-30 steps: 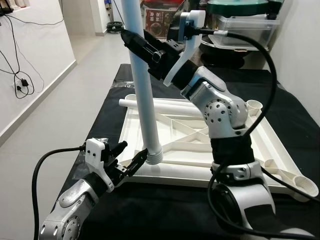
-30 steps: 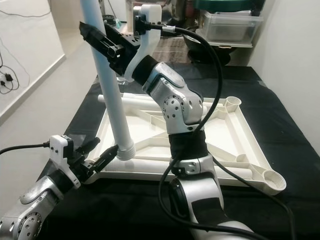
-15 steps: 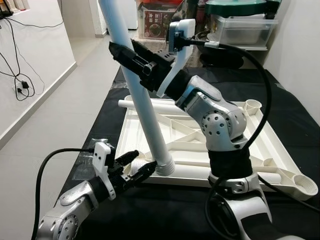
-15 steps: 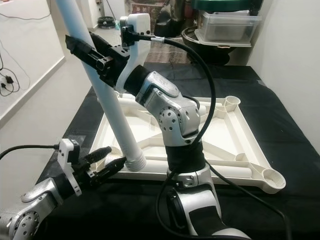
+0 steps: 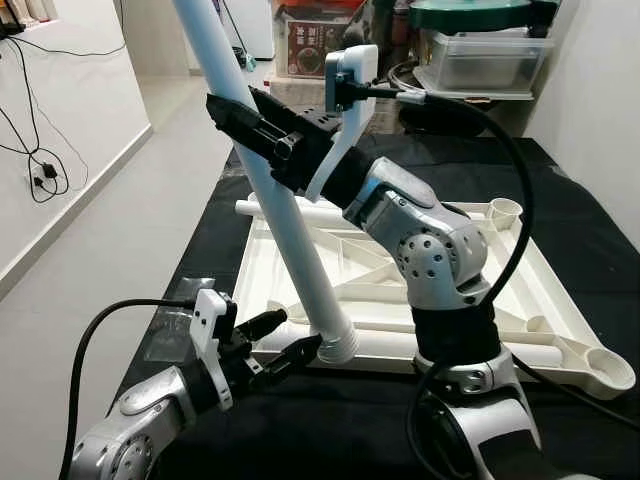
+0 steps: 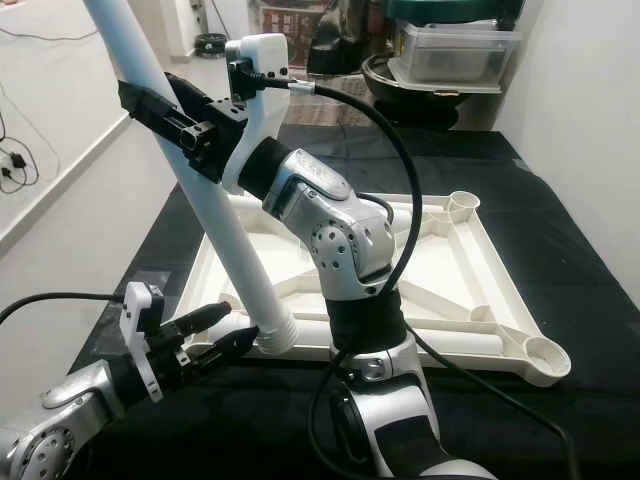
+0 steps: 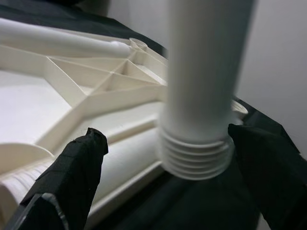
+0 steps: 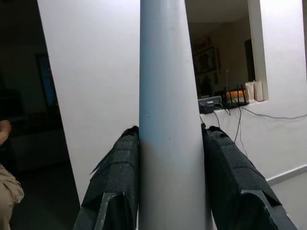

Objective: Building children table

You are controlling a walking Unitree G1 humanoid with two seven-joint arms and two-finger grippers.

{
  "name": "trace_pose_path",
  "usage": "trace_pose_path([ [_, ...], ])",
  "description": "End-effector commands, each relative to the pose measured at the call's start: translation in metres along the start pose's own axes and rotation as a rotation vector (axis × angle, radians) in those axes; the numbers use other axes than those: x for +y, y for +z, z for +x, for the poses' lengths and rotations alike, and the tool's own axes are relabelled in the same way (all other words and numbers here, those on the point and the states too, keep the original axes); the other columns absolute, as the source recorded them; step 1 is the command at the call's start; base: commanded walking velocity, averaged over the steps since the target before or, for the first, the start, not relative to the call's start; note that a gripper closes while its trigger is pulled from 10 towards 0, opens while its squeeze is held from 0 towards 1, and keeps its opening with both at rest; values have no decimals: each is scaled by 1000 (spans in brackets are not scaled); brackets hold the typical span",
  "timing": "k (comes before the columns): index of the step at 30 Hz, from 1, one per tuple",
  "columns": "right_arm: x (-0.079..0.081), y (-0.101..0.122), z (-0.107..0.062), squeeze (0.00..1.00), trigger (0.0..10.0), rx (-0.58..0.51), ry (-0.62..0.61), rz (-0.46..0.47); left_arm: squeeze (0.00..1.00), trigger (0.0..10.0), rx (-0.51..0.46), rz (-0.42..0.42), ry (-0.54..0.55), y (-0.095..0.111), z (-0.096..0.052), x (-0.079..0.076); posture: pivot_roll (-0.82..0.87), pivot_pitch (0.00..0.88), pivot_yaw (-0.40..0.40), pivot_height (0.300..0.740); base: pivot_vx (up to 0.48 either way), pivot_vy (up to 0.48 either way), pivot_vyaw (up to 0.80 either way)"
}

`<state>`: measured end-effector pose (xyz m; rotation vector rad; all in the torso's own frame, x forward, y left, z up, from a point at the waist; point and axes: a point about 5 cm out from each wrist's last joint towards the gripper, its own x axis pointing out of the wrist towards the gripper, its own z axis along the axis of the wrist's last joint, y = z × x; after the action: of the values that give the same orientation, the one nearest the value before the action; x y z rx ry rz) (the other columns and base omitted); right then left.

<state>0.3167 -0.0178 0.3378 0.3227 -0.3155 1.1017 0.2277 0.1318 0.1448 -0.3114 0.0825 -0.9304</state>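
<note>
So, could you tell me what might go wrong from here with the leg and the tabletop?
1. The right end effector clamps the white table leg high up, and the leg is tilted, so its threaded end could enter a socket crooked and cross-thread.
2. The open left end effector sits beside that end without gripping it, so the tip can swing.
3. Sideways pressure might shift the upturned tabletop on the black cloth.

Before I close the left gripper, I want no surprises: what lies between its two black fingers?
Nothing yet; the ribbed threaded end of the long white plastic table leg is just beyond the fingertips, as shown in the left wrist view. The left gripper is open just short of it; the right gripper clamps the leg higher up.
</note>
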Motion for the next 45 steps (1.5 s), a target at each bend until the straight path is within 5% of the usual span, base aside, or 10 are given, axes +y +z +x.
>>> trace_pose_path([
  [1,-2,10,2,0,0,-38,0,-32,0,10000,21,-1,-9,-1,-1,-3,24,0,-23,740,0,0,0],
  [12,-7,17,-1,0,0,-49,-14,-44,0,10000,5,-3,32,2,-13,-5,30,0,-24,740,0,0,0],
  [23,17,16,6,0,0,-78,70,48,0,10000,26,-5,4,3,0,10,6,0,-9,740,0,0,0],
  [33,28,9,9,0,0,-65,110,87,0,10000,85,-19,-151,-2,19,1,-15,0,3,740,0,0,0],
  [41,33,8,10,0,0,-68,119,108,0,10000,95,-12,-146,-5,21,9,-22,0,5,740,0,0,0],
  [42,34,8,9,0,0,-67,119,106,0,4627,96,3,-142,-5,21,12,-25,0,5,740,0,0,0],
  [43,34,8,9,0,0,-67,119,106,0,4627,96,3,-142,-5,21,12,-25,0,5,740,0,0,0],
  [44,34,8,9,0,0,-65,118,103,0,0,86,11,-135,-4,21,14,-26,0,4,740,0,0,0],
  [45,34,8,9,0,0,-64,116,101,0,0,75,19,-133,-3,21,15,-28,0,4,740,0,0,0],
])
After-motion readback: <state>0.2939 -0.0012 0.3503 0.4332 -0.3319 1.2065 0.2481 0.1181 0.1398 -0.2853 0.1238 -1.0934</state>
